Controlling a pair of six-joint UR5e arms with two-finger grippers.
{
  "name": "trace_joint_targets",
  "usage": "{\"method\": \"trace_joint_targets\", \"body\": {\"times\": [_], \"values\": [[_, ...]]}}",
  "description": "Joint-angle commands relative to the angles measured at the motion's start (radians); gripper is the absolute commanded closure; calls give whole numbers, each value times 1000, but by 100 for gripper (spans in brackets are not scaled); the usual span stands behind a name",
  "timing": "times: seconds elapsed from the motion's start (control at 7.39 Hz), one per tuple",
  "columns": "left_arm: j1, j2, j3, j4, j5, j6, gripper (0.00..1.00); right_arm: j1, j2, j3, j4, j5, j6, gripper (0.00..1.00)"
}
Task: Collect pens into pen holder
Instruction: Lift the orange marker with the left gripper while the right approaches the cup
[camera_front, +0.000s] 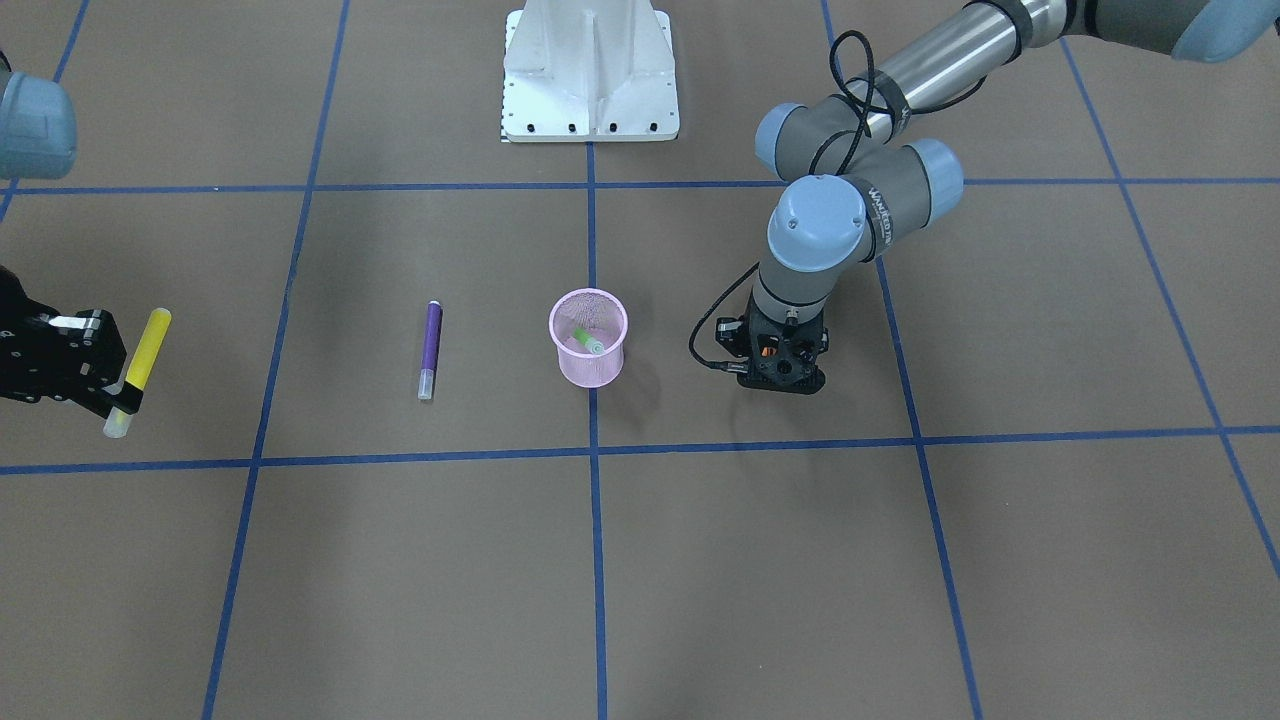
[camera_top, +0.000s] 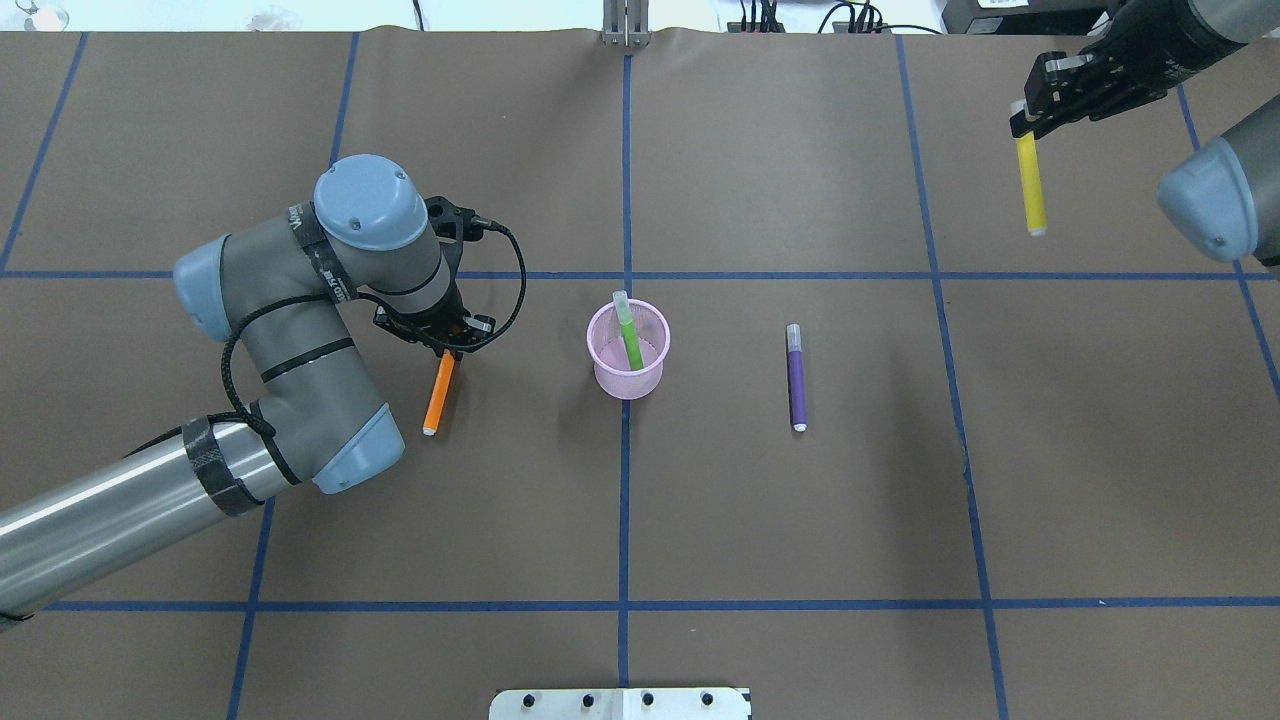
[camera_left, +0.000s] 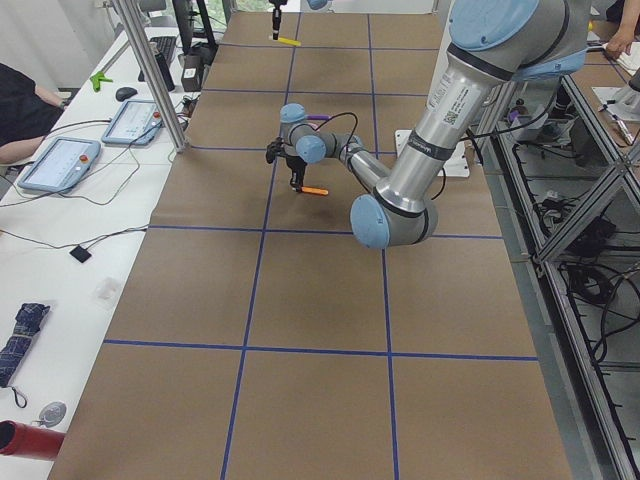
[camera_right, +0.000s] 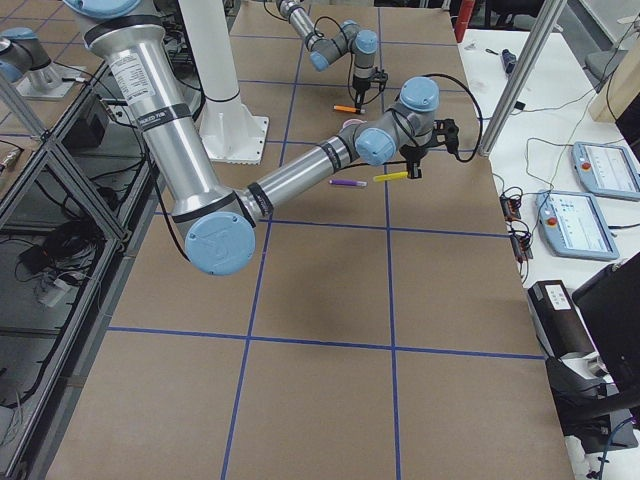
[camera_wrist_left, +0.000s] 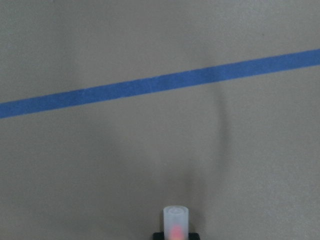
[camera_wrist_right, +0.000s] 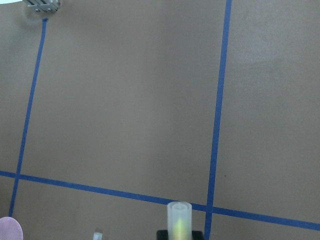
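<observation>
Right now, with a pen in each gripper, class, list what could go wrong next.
1. The green pen leans across the mouth of the pen holder; an incoming pen could strike it or topple the holder.
2. The right gripper holds the yellow pen, and the left gripper the orange pen, near one end, so each might swing or slip.

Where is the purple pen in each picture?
Front-facing: the purple pen lies left of centre.
Overhead: right of centre.
Left side: small, far up the table.
Right side: upper middle.
Left wrist: not in it.
Right wrist: perhaps only its pale tip, at the bottom edge.
Shared landmark: the pink cup, standing beside it in the middle.
</observation>
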Motion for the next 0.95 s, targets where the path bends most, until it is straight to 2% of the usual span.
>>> {"method": "trace_joint_targets", "body": {"times": [0.0,0.27,0.41,0.81], "values": [[-43,-2,-10,3,-55,-3,100,1,18,9,0,1,5,100],[-106,-2,-22,4,-88,2,100,-11,70,9,2,-7,115,100],[-135,-1,-27,3,-115,5,100,-50,112,9,5,-54,173,100],[-143,-4,-27,4,-117,2,100,-253,224,18,6,-282,380,100]]}}
